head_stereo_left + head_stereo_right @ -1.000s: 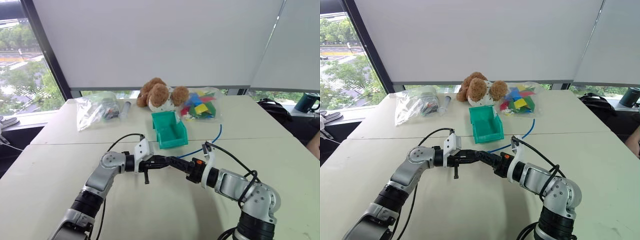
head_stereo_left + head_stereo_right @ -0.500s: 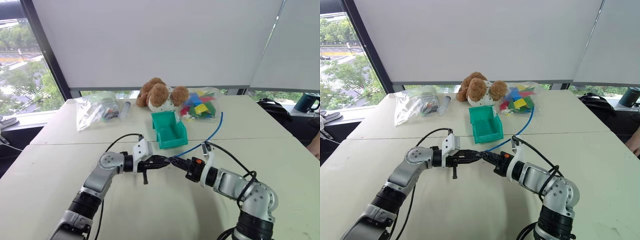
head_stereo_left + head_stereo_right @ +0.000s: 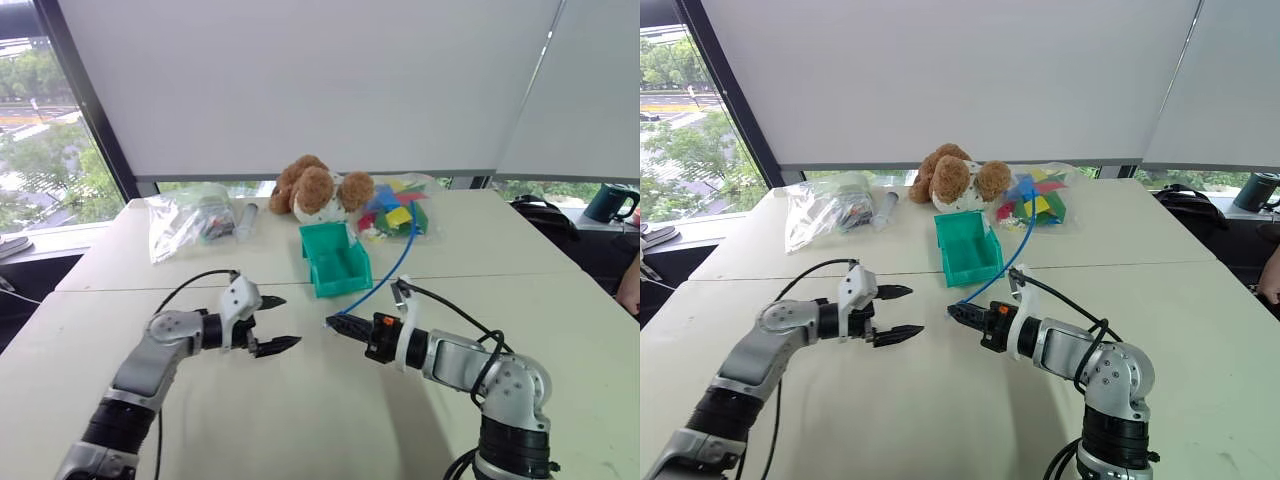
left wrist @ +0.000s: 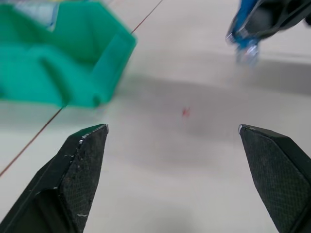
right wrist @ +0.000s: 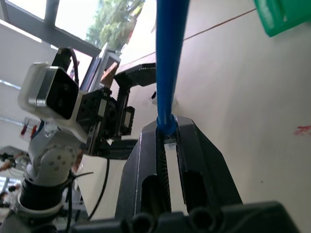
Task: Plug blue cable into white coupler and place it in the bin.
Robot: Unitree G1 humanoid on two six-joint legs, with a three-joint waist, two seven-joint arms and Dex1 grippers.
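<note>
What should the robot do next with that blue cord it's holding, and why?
Probably carry it toward the bin. The right claw is shut on the blue cable near its plug, the left claw hangs open and empty, and the bin sits just beyond.

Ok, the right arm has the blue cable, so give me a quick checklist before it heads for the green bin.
1. Right pincer shut on the blue cable near its end: ok.
2. Left pincer open and apart from the cable: ok.
3. White coupler joined to the cable's plug: cannot tell; the cable end is blurred in the left wrist view.
4. Teal bin upright beyond the right pincer, opening unblocked: ok.
5. Cable slack: not ok; it trails back past the bin's side toward the bag of coloured pieces and may drag.
</note>
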